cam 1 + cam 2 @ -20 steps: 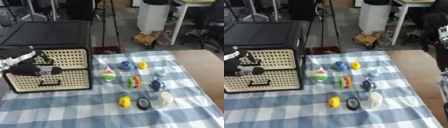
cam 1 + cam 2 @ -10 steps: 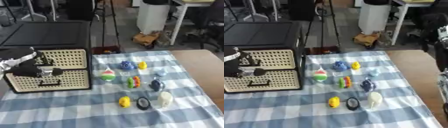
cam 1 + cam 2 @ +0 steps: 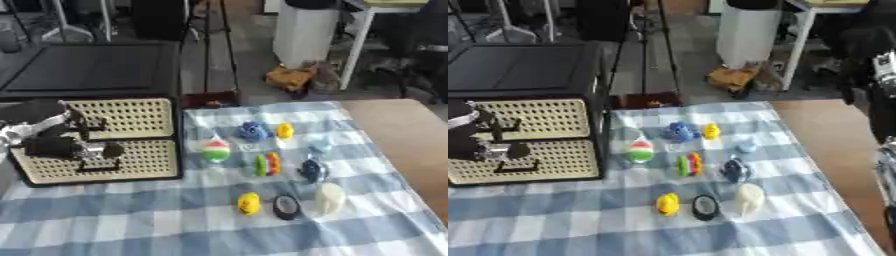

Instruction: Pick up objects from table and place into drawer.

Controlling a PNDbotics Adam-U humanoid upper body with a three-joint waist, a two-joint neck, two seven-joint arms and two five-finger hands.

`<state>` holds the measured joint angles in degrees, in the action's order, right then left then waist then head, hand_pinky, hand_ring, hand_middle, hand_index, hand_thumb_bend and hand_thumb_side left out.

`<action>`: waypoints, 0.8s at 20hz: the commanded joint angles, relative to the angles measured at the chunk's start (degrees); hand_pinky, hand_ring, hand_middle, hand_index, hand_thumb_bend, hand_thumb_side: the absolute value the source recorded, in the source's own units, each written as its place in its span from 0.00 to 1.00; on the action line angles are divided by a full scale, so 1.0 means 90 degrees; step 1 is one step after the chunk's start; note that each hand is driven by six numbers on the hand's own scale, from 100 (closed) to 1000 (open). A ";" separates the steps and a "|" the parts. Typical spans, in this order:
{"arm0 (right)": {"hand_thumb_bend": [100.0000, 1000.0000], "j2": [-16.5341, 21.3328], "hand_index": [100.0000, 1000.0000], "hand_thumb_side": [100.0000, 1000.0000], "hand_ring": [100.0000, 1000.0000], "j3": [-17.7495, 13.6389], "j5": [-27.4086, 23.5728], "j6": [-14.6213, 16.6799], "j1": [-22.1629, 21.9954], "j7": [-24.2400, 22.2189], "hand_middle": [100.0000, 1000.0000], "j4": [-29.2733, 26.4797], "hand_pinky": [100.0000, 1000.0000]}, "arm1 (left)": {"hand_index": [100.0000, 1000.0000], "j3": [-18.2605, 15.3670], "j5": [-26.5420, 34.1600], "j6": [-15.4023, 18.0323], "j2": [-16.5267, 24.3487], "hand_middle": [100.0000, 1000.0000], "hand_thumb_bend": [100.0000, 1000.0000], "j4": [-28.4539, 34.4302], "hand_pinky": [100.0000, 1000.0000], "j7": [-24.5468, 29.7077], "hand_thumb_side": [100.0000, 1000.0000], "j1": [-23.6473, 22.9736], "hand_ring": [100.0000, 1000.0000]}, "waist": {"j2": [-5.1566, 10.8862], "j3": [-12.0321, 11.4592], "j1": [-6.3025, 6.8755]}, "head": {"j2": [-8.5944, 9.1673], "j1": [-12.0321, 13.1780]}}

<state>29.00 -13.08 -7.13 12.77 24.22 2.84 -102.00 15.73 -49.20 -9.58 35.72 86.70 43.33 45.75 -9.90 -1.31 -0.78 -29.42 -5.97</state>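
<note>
A black cabinet (image 3: pixel 96 65) stands at the left with two cream wicker drawers, an upper one (image 3: pixel 131 117) and a lower one (image 3: pixel 144 160), both closed. My left hand (image 3: pixel 57 146) hangs in front of the drawer fronts, just above the lower drawer's dark handle (image 3: pixel 98 169). Small toys lie on the checked cloth (image 3: pixel 175 220): a blue one (image 3: pixel 254 131), a small yellow one (image 3: pixel 284 130), a pale blue one (image 3: pixel 319 145), a red-white-green one (image 3: pixel 215 150), a striped green-orange one (image 3: pixel 267 164), a dark blue one (image 3: pixel 311 170), a yellow duck (image 3: pixel 248 202), a black ring (image 3: pixel 285 206) and a cream one (image 3: pixel 330 197). Only a sliver of my right hand (image 3: pixel 888 165) shows at the right edge.
Bare brown tabletop (image 3: pixel 402 130) lies right of the cloth. Beyond the table's far edge stand a white bin (image 3: pixel 304 30), a table leg (image 3: pixel 354 50) and brown clutter on the floor (image 3: pixel 293 77). My right arm (image 3: pixel 881 95) runs down the right edge.
My left hand has sunk a little, from in front of the upper drawer down towards the lower drawer's handle. The toys have not moved.
</note>
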 commanded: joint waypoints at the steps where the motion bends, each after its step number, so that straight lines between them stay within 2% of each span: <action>1: 0.19 0.0136 0.68 0.80 0.24 -0.0063 0.0003 0.0004 0.0076 -0.0010 0.27 -0.0044 0.00 | 0.58 -0.0030 -0.0016 0.0077 0.0138 0.00 0.74 0.0124 0.00 0.0039 1.00 0.0044 0.00 | 0.0096 -0.0012 0.0005 | -0.0018 -0.0025; 6: 0.19 0.0138 0.68 0.80 0.24 -0.0068 0.0007 0.0007 0.0073 -0.0007 0.27 -0.0038 0.00 | 0.60 -0.0101 0.0013 0.0178 0.0160 0.00 0.73 0.0252 0.00 -0.0093 1.00 -0.0018 0.00 | 0.0102 -0.0018 -0.0003 | -0.0016 -0.0044; 16: 0.19 0.0140 0.68 0.80 0.24 -0.0083 0.0013 0.0002 0.0058 0.0000 0.28 -0.0035 0.00 | 0.66 -0.0476 -0.0289 0.0178 0.0292 0.00 0.72 0.1067 0.00 -0.0134 1.00 -0.0075 0.00 | 0.0116 -0.0037 0.0006 | -0.0027 -0.0063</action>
<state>28.99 -13.13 -7.13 12.77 24.19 2.83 -102.00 12.71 -51.10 -7.79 36.46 94.86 42.32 44.33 -9.89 -1.60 -0.79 -29.58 -6.42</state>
